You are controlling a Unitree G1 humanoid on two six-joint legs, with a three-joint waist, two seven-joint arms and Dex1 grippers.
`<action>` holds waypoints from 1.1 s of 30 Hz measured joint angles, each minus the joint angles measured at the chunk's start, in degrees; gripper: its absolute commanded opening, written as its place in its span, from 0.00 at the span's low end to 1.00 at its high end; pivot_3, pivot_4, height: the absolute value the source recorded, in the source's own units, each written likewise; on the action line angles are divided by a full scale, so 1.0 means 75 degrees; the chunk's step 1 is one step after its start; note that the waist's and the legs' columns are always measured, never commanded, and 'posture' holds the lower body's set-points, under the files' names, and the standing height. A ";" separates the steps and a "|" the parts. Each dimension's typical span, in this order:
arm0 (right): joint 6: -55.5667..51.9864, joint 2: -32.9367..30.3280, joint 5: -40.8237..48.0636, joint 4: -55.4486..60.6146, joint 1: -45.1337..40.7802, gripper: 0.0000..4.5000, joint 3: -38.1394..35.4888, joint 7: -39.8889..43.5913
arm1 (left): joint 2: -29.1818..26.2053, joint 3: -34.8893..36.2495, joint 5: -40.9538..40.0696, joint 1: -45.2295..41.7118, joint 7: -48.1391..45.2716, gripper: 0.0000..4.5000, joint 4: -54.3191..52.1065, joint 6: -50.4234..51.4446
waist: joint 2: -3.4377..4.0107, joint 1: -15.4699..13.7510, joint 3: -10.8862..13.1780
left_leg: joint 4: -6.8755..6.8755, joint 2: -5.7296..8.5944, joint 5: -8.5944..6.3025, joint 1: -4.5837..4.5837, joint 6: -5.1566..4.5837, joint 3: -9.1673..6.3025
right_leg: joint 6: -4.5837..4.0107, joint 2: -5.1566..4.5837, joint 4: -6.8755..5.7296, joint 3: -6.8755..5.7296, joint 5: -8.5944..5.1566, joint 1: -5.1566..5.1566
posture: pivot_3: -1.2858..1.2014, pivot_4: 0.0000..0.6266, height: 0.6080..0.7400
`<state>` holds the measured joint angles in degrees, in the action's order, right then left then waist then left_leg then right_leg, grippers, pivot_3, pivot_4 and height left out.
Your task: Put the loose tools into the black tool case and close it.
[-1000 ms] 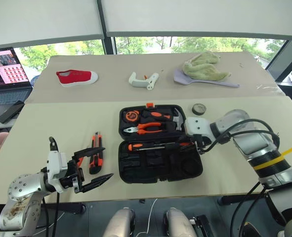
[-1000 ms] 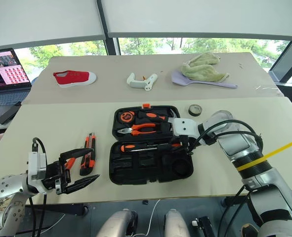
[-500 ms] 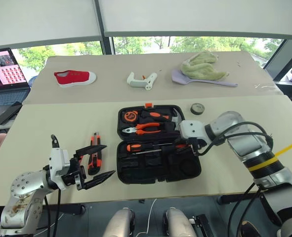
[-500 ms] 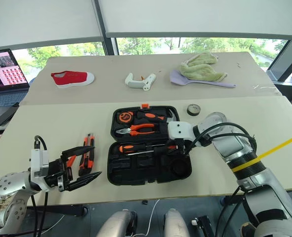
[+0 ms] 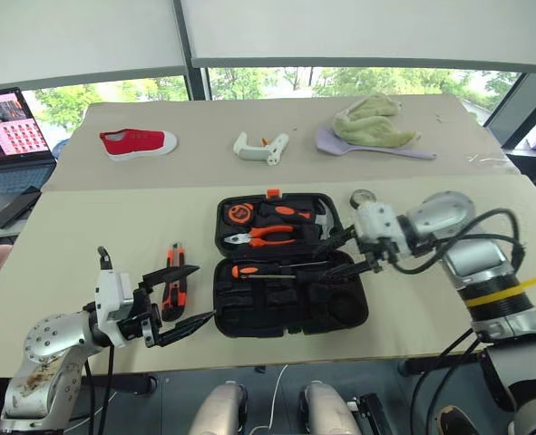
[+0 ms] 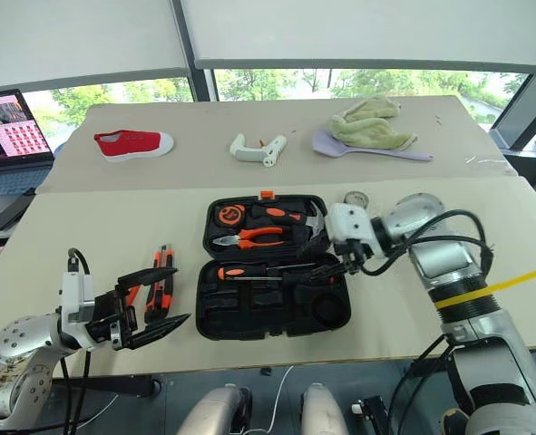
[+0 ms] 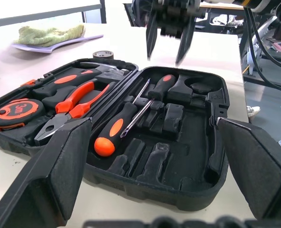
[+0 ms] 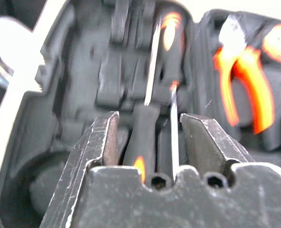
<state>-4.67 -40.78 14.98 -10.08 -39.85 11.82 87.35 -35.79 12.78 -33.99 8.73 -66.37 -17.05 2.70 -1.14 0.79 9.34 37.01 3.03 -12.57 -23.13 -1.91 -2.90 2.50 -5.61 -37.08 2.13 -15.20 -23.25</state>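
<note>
The black tool case [image 5: 358,308] lies open mid-table. Its far half holds the pliers, hammer and tape measure. Two black-and-orange screwdrivers [image 7: 115,132] lie in its near half. Just above them hovers my right gripper [image 5: 326,258], fingers pointing left, open and empty. The orange-black utility knife [image 5: 175,283] lies on the table left of the case. My left gripper [image 5: 199,292] is open near the front edge, just beside the knife and apart from it. The small dark tape roll [image 7: 102,53] sits behind the case's right corner, partly hidden by my right wrist in the eye views.
On the far table lie a red shoe [image 5: 139,142], a white handle-shaped part [image 5: 261,147] and a green cloth on a purple spatula [image 5: 375,122]. A laptop [image 5: 9,136] stands at the far left. Bare tabletop runs along both sides of the case.
My right gripper has lifted off the screwdrivers in the case's near half and turned its fingers leftward. The left gripper has stayed put.
</note>
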 measured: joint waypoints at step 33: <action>0.0729 0.1225 0.0124 -0.0955 0.0647 0.27 -0.0219 -0.0648 | 0.0110 0.1398 -0.0450 0.1484 0.0355 1.00 0.0439 -0.0476 | -0.0017 0.0012 -0.0011 | -0.0005 -0.0031 0.0002 0.0012 0.0016 0.0002 | -0.0028 0.0023 -0.0002 0.0005 0.0018 -0.0005 | 0.52 0.24 1.00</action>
<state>0.80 -31.59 15.91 -17.24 -35.00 10.17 82.49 -34.97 23.27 -37.37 19.86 -63.71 -13.76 -0.88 -1.27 0.88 9.26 36.97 2.79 -12.56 -23.04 -1.79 -2.89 2.28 -5.44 -37.10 2.17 -15.07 -23.28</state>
